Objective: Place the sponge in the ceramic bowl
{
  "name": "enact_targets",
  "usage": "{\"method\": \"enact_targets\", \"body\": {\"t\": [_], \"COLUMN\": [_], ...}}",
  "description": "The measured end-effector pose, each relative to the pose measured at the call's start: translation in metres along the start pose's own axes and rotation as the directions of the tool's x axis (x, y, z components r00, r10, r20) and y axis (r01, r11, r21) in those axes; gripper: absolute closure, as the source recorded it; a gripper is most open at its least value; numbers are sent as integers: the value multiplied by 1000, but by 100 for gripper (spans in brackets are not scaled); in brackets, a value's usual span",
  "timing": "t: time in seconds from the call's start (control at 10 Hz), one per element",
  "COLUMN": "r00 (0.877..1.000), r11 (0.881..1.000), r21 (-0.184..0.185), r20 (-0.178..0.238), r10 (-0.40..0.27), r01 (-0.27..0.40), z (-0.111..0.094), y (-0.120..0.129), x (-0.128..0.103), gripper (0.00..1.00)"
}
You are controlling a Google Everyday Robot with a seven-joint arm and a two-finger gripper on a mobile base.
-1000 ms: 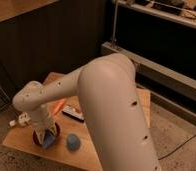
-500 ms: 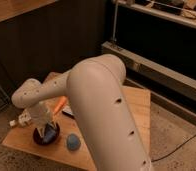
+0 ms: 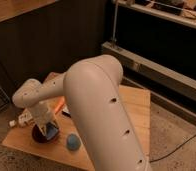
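Gripper [image 3: 45, 124] low over the ceramic bowl [image 3: 37, 135]; it is spread open. Over the last second the arm [image 3: 101, 110] swung left while the gripper shifted slightly and opened. The sponge [image 3: 52, 131] seems to lie at the bowl's right rim, so placement is probably near completion.

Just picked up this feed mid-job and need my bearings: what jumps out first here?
The robot's big white arm fills the foreground, hiding much of the wooden table. At lower left its end effector reaches down over the ceramic bowl, with the blue sponge at the bowl's rim. A rounded blue object lies beside the bowl.
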Motion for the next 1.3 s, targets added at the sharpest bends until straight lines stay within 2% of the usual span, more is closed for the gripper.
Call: {"method": "enact_targets", "body": {"t": [0.2,0.5,0.7,1.0,1.3], "r00": [1000,998,994,973,929], "r11": [1000,998,994,975,940], "r21": [-12,-56,-83,-136,-184], "r20": [16,57,83,128,184], "r10": [9,37,74,193,320], "r01": [-9,-34,-67,-176,-287], "z": [-4,-19,-30,-52,-74], "y": [1,-1,-12,-44,-80], "x": [-5,-13,-16,-19,-23], "gripper": [20,20,20,20,20]}}
